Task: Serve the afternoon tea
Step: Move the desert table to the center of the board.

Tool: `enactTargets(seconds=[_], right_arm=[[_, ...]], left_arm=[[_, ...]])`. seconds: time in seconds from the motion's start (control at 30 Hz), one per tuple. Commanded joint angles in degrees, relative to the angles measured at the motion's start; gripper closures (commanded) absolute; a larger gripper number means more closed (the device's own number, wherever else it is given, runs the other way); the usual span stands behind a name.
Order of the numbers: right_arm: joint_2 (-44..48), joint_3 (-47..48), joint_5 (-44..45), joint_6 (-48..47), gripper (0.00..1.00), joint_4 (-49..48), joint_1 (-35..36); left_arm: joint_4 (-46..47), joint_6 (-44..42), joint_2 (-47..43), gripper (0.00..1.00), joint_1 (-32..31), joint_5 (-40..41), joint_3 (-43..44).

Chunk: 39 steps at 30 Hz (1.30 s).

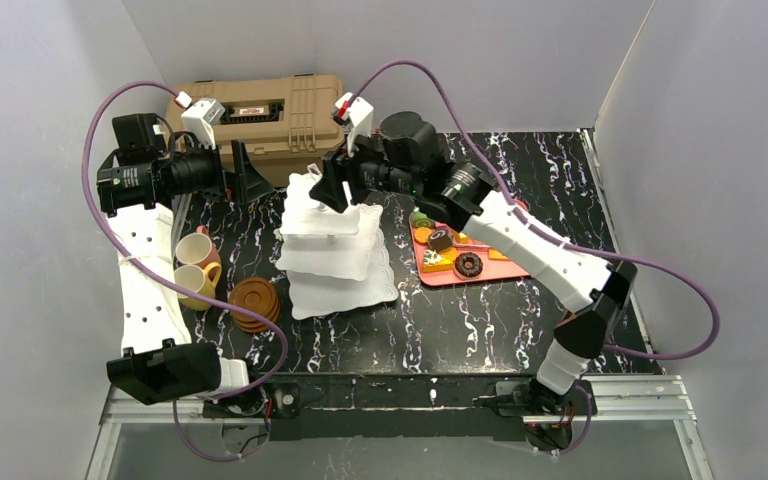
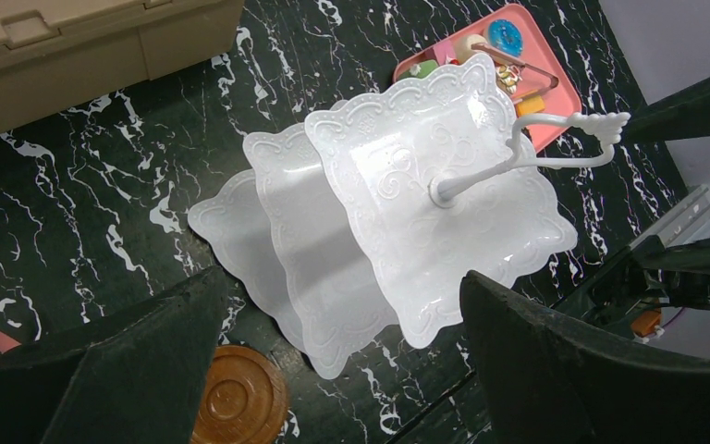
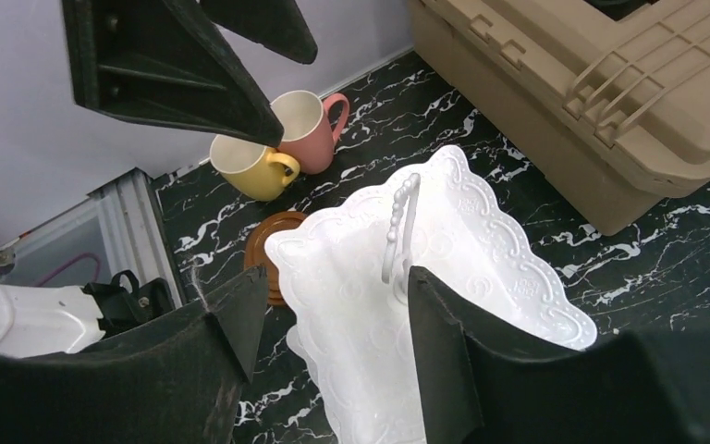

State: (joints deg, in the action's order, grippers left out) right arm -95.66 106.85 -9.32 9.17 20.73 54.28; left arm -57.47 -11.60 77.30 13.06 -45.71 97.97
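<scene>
Risk of tipping stand [image 1: 335, 255] through off-centre pinch on thin wire loop [image 3: 399, 231], or of slip from slick wire under skewed lift. Right gripper [image 3: 333, 296]: hung over top tier, jaws parted, straddled loop, seemingly without touch. Left gripper [image 2: 342, 296]: gaped wide, empty, beside stand. Stand: stood centre of table [image 1: 520, 330], three glossy white scalloped square plates, bare. Pastries [image 1: 468, 264]: lay on pink tray [image 1: 495, 266], right side. Yellow cup [image 3: 245, 166], pink cup [image 3: 305, 125], brown saucers [image 1: 255, 303]: sat left of stand

cups [image 1: 196, 248] lie left of stand [image 1: 335, 250], tray [image 1: 438, 277] right.
</scene>
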Motion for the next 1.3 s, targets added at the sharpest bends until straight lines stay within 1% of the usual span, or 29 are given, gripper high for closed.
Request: enactTargets(seconds=[0.0, 0.07, 0.1, 0.13, 0.2, 0.3, 0.33, 0.47, 0.7, 0.9, 1.17, 1.27], right_arm=[[-2.87, 4.19, 1.94, -3.05, 0.38, -2.75, 0.21], [-4.26, 5.19, 2.88, -4.16, 0.43, -2.70, 0.28], [-4.92, 5.73, 3.50, -4.88, 0.47, -2.76, 0.28], [-5.50, 6.49, 4.14, -5.66, 0.54, -2.84, 0.30], [-6.29, 6.92, 4.73, -7.28, 0.71, -3.95, 0.25], [-7.45, 8.05, 5.00, -9.90, 0.93, -5.32, 0.22], [-7.70, 8.67, 5.09, -11.40, 0.99, -5.35, 0.21], [-7.68, 8.99, 2.51, -15.10, 0.99, -7.79, -0.78], [-8.96, 9.77, -1.30, -14.50, 0.99, -13.12, -3.72], [-10.73, 12.94, -1.68, -14.43, 0.99, -12.38, -5.33], [-10.88, 9.11, -0.93, -11.20, 0.99, -14.66, -5.68], [-11.65, 9.41, -0.87, -8.50, 0.99, -15.46, -5.67]], left_arm=[[-1.06, -0.16, -0.68, 0.06, 0.35, -0.89, 0.64], [-1.07, -0.11, -0.73, 0.06, 0.31, -0.96, 0.79], [-1.13, -0.13, -0.72, 0.06, 0.30, -0.96, 0.76], [-1.09, -0.22, -0.82, 0.06, 0.31, -0.96, 0.79], [-1.07, -0.20, -0.91, 0.06, 0.31, -0.87, 0.85], [-1.06, -0.15, -0.96, 0.06, 0.37, -0.87, 0.80], [-1.06, -0.11, -1.00, 0.06, 0.38, -0.87, 0.78], [-1.11, -0.23, -1.07, 0.06, 0.31, -0.87, 0.89], [-1.08, -0.07, -1.18, 0.06, 0.32, -1.00, 0.94], [-1.07, -0.75, -1.71, 0.06, 0.33, -0.52, 0.66], [-1.07, -0.67, -1.78, 0.06, 0.33, -0.87, 0.38], [-1.07, -0.69, -1.84, 0.06, 0.30, -0.74, 0.47]])
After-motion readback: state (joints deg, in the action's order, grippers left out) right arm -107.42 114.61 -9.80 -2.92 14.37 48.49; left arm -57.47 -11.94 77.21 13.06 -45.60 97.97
